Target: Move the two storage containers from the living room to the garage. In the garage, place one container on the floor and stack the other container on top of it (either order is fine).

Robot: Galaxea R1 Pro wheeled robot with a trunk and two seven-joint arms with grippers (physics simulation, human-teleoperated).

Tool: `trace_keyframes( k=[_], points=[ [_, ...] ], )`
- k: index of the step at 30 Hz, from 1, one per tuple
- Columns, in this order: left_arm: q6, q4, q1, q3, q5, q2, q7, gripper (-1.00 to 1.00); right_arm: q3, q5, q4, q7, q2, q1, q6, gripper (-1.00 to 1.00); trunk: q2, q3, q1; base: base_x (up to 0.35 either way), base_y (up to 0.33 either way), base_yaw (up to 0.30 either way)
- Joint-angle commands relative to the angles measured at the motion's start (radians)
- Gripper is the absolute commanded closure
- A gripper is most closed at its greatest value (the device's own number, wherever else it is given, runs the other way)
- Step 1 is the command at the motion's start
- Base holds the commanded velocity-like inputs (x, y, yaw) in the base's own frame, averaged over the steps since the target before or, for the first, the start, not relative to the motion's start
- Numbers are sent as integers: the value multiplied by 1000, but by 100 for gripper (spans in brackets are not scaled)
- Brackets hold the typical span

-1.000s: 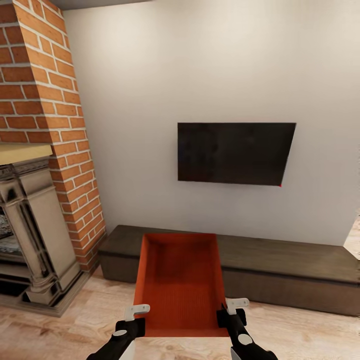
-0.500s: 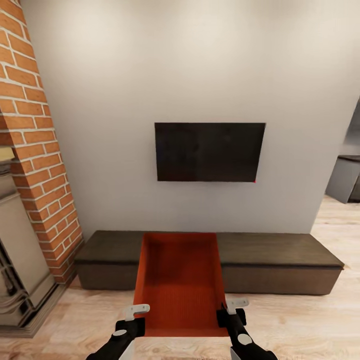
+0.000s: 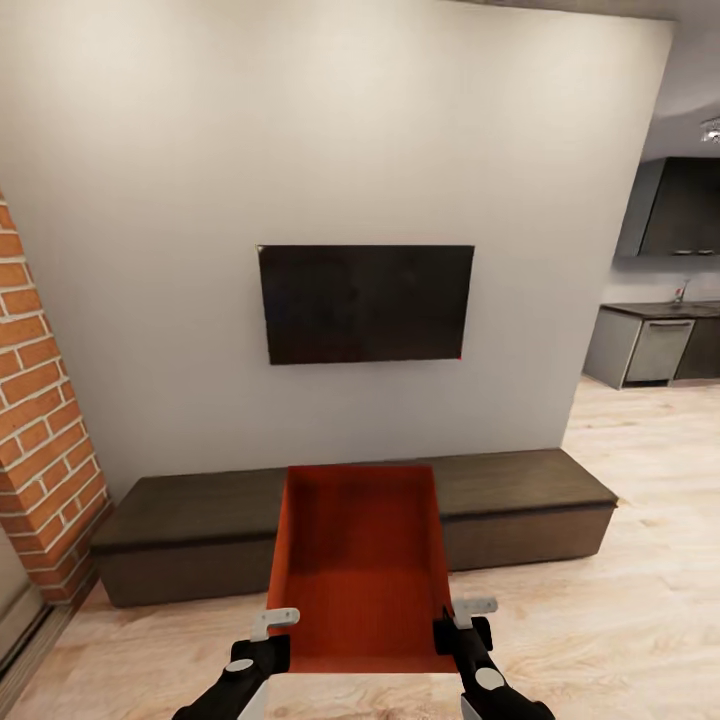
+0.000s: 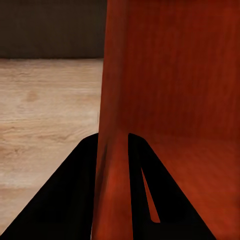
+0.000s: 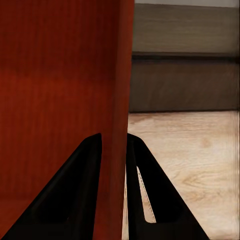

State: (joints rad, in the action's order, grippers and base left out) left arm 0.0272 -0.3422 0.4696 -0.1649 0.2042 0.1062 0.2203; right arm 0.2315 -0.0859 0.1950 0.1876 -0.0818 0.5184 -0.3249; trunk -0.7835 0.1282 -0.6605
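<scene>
Storage container, orange-red and open-topped, rides at 6 o'clock in my head view, carried out in front of the trunk between both arms, clear of the light wood-plank floor of the living room. My left end effector is pinched narrow on the bin's left wall near its close corner, one finger inside and one outside; the left wrist view shows the two dark fingers straddling that thin red wall. My right end effector grips the right wall the same way, closed down on the plastic.

Inside, the bin is bare: I see a flat red bottom and plain walls, nothing loose to spill.

Ahead at 12 o'clock hangs the black TV on the white wall, with the long low dark cabinet beneath it, close behind the bin's far end. Red brick of the fireplace stands at 9 o'clock, and a kitchen with grey units opens at 2 o'clock.

My worry from here is the bin's far end, which juts well beyond the arms: a tight turn of the base could clip it on the cabinet or the wall corner at 2 o'clock and twist it out of two thin-wall pinches. Those grips sit only at the near end, so I judge a jolt or uneven arm motion could let the far end droop and the walls slip. The second container and the garage are yet to come.
</scene>
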Motion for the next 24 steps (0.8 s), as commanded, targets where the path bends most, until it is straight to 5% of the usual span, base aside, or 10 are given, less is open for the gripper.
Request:
trace_keyframes(
  k=[1, 24],
  points=[
    [4, 1, 0, 11, 12, -2, 35, 100, -15, -9, 1, 44, 5, 2, -39, 100, -1, 2, 0, 0, 0, -290],
    [4, 2, 0, 11, 12, -2, 34, 100, -15, -14, 1, 48, 4, 2, -39, 100, -1, 2, 0, 0, 0, -288]
  ],
)
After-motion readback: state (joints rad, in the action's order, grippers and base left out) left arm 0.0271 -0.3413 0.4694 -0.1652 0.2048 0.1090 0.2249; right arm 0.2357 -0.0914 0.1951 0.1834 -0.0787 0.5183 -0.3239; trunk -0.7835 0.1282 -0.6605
